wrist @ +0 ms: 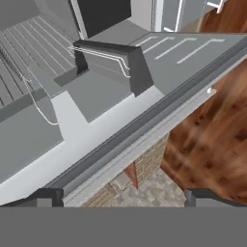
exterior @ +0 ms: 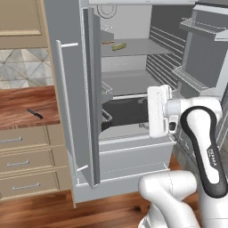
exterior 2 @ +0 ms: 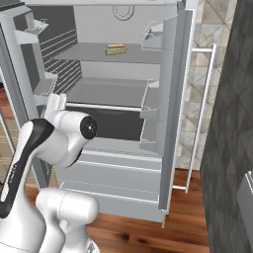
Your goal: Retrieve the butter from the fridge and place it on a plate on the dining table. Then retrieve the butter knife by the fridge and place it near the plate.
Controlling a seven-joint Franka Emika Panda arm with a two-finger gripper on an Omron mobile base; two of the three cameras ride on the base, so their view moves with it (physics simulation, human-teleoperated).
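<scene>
The fridge (exterior: 71, 102) stands with both doors swung open. On its upper shelf lies the butter (exterior: 119, 46), a small olive-yellow stick that the right base view shows too (exterior 2: 116, 50). The butter knife (exterior: 34, 113), slim and dark, rests on the wood counter left of the fridge. My gripper (wrist: 123, 197) is open with nothing between its fingertips (wrist: 46, 195). It hangs in front of the fridge's middle shelves, well below the butter, and the hand view looks along the inside of a fridge door with its bin (wrist: 116, 62). The plate and the dining table are out of view.
A thin reddish-brown item (exterior: 107, 42) lies just behind the butter. Beige drawers (exterior: 26, 162) sit under the knife's counter. The open left door (exterior: 91, 98) and right door (exterior 2: 173, 99) flank the arm. A dark wall (exterior 2: 230, 148) stands at the right, above wood floor (exterior 2: 148, 232).
</scene>
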